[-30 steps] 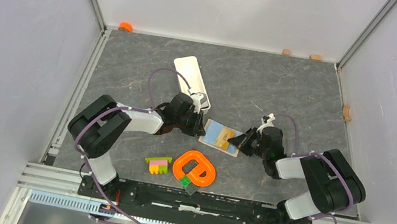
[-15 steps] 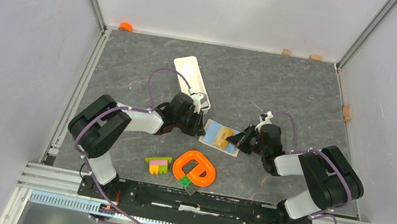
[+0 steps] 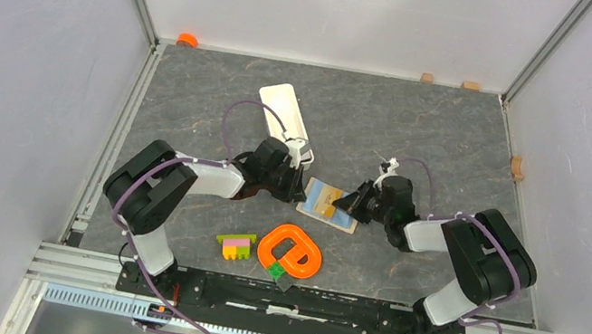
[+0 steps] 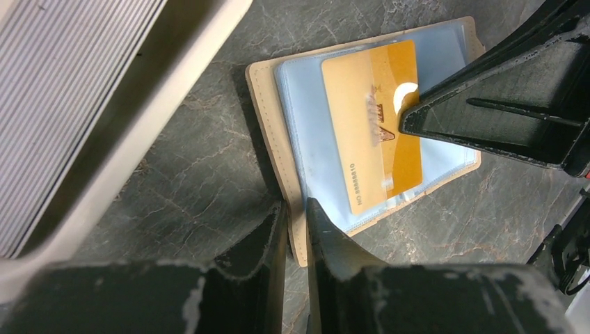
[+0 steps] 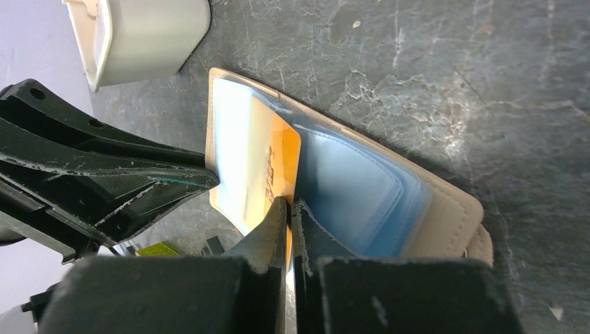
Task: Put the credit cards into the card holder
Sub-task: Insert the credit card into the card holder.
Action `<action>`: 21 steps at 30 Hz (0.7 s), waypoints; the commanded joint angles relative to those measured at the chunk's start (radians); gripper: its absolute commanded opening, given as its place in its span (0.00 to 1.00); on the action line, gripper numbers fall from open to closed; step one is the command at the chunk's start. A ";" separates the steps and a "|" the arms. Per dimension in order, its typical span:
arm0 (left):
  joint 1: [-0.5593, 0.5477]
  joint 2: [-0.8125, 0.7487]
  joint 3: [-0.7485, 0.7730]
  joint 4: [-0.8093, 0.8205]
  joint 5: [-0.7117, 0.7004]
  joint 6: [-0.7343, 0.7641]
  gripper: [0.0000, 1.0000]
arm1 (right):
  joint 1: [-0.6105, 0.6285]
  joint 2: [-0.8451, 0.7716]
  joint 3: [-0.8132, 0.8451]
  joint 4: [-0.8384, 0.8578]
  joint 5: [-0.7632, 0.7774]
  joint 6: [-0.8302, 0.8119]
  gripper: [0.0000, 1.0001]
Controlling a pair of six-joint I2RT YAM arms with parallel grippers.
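Observation:
The beige card holder (image 3: 340,221) lies open on the dark mat, its blue clear sleeves facing up. My left gripper (image 3: 300,188) is shut on its left beige edge (image 4: 278,139), which sits pinched between the fingertips in the left wrist view. An orange-gold credit card (image 4: 372,125) lies partly under a sleeve. My right gripper (image 3: 352,204) is shut on that card's right edge (image 5: 271,174), its fingers (image 4: 487,111) low over the holder (image 5: 452,209). The left gripper's fingers (image 5: 104,181) show at the left of the right wrist view.
A long white tray (image 3: 286,119) lies just behind the left gripper. An orange ring toy (image 3: 291,252), pink-yellow-green bricks (image 3: 236,246) and a small dark piece (image 3: 283,281) sit near the front. An orange cap (image 3: 187,39) and small wooden blocks (image 3: 427,77) line the back edge.
The right gripper has moved left toward the holder, sliding the orange-gold card further over the sleeves. The left gripper has stayed on the holder's edge.

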State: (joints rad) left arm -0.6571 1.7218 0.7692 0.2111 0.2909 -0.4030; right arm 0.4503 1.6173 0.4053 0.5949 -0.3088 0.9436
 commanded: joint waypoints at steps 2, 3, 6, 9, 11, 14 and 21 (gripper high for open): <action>-0.015 0.043 0.007 0.031 0.076 0.023 0.21 | 0.032 0.032 0.051 -0.140 0.110 -0.095 0.09; -0.015 0.045 0.002 0.043 0.088 0.017 0.21 | 0.037 0.032 0.057 -0.149 0.117 -0.106 0.11; -0.016 0.052 -0.014 0.091 0.124 -0.011 0.21 | 0.051 0.026 0.081 -0.171 0.133 -0.136 0.15; -0.017 0.057 -0.030 0.138 0.159 -0.043 0.20 | 0.063 0.009 0.109 -0.205 0.149 -0.181 0.18; -0.018 0.038 -0.038 0.137 0.160 -0.053 0.20 | 0.068 -0.024 0.119 -0.249 0.177 -0.220 0.23; -0.017 -0.017 -0.059 0.126 0.131 -0.061 0.22 | 0.069 -0.097 0.125 -0.317 0.231 -0.280 0.33; -0.017 -0.090 -0.053 0.096 0.131 -0.111 0.32 | 0.070 -0.206 0.188 -0.471 0.256 -0.452 0.49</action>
State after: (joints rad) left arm -0.6716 1.6989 0.7162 0.2905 0.4026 -0.4530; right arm 0.5182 1.4715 0.5331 0.2493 -0.0986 0.6338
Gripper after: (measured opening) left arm 0.303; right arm 0.455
